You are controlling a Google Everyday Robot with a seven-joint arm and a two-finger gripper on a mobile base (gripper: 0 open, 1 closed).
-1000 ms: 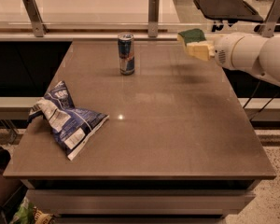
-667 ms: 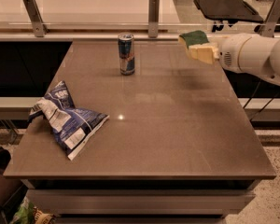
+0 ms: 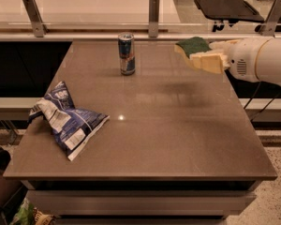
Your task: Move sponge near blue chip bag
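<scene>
The pincer (image 3: 205,60) grips the sponge (image 3: 192,45) above the table's (image 3: 178,139) far right, well apart from the blue chip bag (image 3: 68,121).

No text readable: print on the crumpled blue foil chip bag (image 3: 65,121) and the slim blue-and-silver drink can (image 3: 126,54) is illegible, while the pale two-finger gripper (image 3: 207,60) clamps the green-topped yellow foam sponge (image 3: 193,46) at far right.
</scene>
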